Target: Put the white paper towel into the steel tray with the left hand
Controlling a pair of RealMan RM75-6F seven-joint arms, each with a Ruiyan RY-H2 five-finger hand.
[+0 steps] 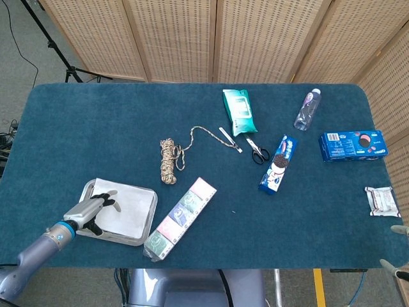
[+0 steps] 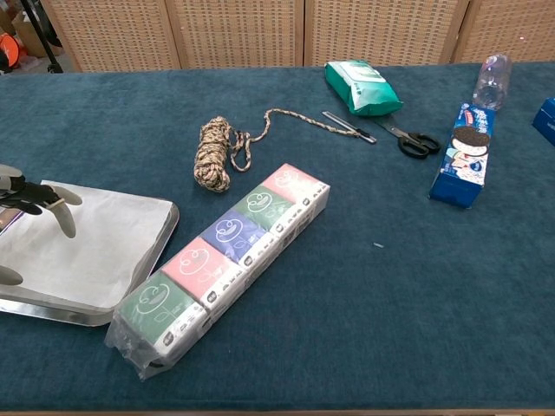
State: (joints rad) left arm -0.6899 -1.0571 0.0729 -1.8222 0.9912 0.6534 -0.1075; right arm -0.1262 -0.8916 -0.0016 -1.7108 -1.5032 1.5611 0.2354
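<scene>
Left hand (image 1: 89,210): grey shell plates are seen over black inner parts; the fingertips are pale grey and rounded.
Left wrist: a bright blue ring is set between hand and forearm, with a thin white band beside it.
Left forearm: a smooth silver-grey tube is shown (no cables can be made out).
Right hand (image 1: 397,256): only pale grey fingertips are caught at the frame's corner.

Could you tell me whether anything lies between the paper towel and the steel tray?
Nothing visible does. The paper towel already lies flat in the tray, with the left robot hand open over its near left part. The tissue packs sit beside the tray, outside it.
</scene>
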